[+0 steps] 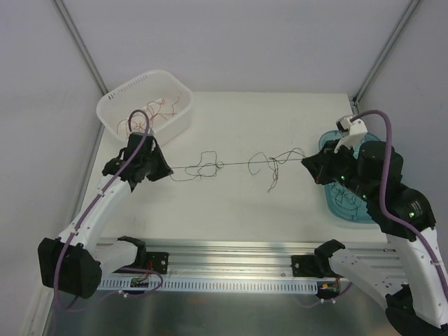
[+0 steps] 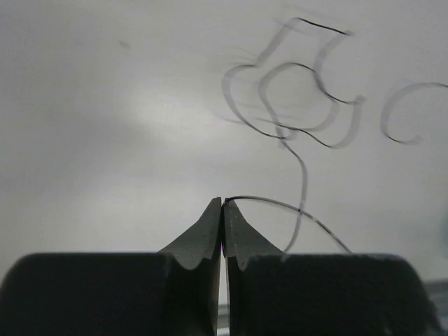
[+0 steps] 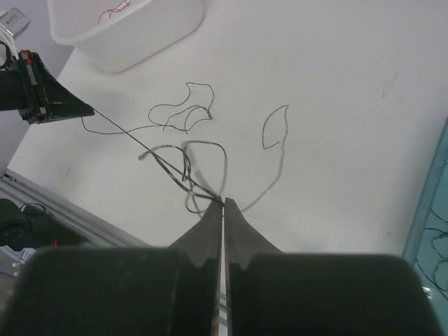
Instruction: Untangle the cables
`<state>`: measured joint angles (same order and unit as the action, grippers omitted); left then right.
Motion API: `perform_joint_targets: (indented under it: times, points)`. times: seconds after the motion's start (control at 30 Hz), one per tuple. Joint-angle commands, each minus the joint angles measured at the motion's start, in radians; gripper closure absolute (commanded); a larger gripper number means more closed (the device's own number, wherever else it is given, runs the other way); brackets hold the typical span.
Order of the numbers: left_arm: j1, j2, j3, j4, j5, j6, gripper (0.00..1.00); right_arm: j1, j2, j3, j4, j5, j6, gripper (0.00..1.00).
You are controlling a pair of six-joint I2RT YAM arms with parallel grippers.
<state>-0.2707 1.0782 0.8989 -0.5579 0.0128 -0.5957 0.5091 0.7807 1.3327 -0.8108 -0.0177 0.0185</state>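
Observation:
Thin black cables [image 1: 238, 165] run taut above the white table between my two grippers, with curly tangles near each end. My left gripper [image 1: 166, 170] is shut on one cable end; in the left wrist view the strand [image 2: 280, 203] leaves the shut tips [image 2: 222, 201] and loops [image 2: 301, 66] lie beyond. My right gripper [image 1: 306, 162] is shut on the other end. In the right wrist view several black strands [image 3: 150, 150] bunch at its closed tips [image 3: 224, 203] and run to the left gripper [image 3: 89, 110]. A loose curl [image 3: 276, 126] hangs from the strands at my right gripper.
A white basket [image 1: 183, 89] at the back left holds red wires; its wall [image 3: 140, 35] also shows in the right wrist view. A blue tray [image 1: 332, 199] with black wires sits at the right, under the right arm. A metal rail [image 1: 231, 255] runs along the near edge.

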Motion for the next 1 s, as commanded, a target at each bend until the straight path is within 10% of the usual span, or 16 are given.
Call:
perform_joint_targets:
  times: [0.0, 0.27, 0.47, 0.57, 0.7, 0.97]
  points:
    - [0.16, 0.068, 0.0, -0.158, -0.229, 0.105, 1.0, -0.043, -0.02, 0.195, -0.117, 0.238, -0.123, 0.99]
    - [0.494, 0.109, 0.049, -0.135, -0.059, 0.099, 1.0, -0.043, -0.023, 0.223, -0.168, 0.346, -0.161, 0.99]
    - [0.492, 0.077, 0.066, -0.117, 0.116, 0.16, 1.0, -0.041, 0.002, -0.042, -0.036, 0.026, -0.069, 0.98]
    - [0.489, 0.054, 0.025, -0.116, 0.173, 0.203, 1.0, -0.011, 0.037, -0.239, 0.15, -0.178, 0.042, 0.87]
    - [0.47, 0.0, -0.049, -0.094, 0.185, 0.217, 1.0, 0.138, 0.158, -0.348, 0.303, -0.086, 0.136, 0.53]
    - [0.415, -0.095, -0.178, -0.025, 0.177, 0.232, 0.98, 0.344, 0.571, -0.385, 0.692, -0.031, 0.366, 0.36]
